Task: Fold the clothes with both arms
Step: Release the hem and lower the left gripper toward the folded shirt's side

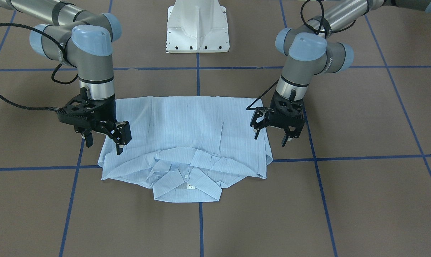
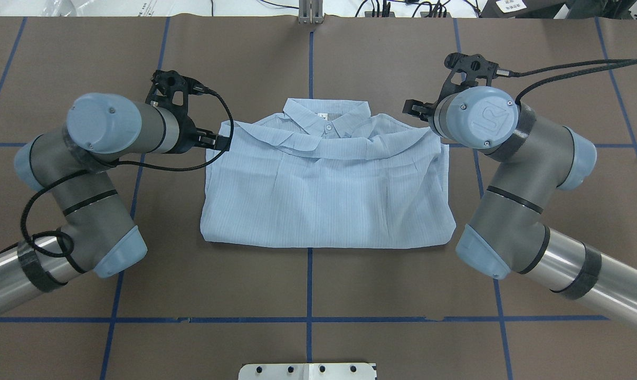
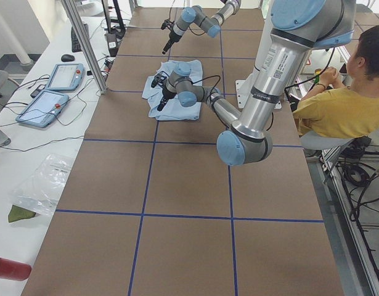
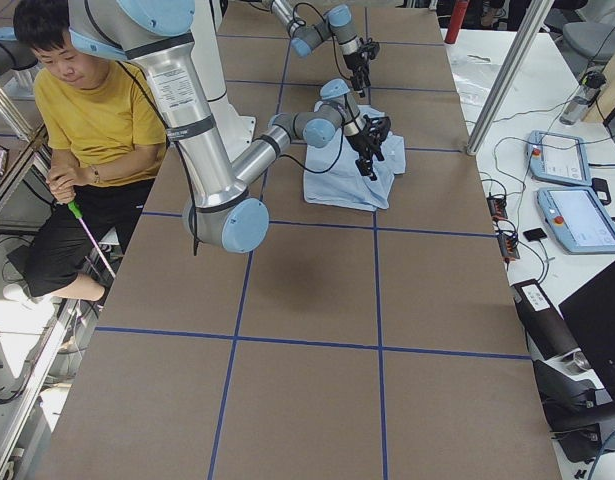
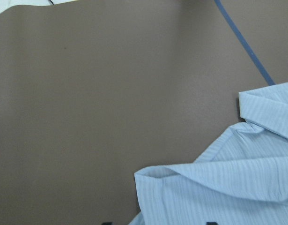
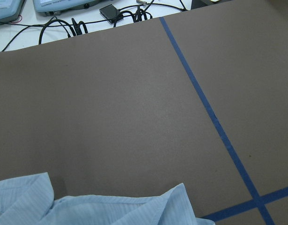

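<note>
Light blue, finely striped button-up shirt (image 1: 194,125) lies folded into a rough rectangle on the middle of the brown-covered table (image 1: 361,207) with its blue tape lines, collar pointing away from the robot's base. The black two-finger left gripper (image 1: 270,140) hangs at one side edge and the matching right gripper (image 1: 104,147) at the other. Both have their fingers spread apart and hold nothing.

Your brown table (image 2: 381,285), blue tape (image 2: 309,279) grid, shirt (image 2: 323,195) folded flat before the pedestal (image 2: 307,371), collar farthest from it.
</note>
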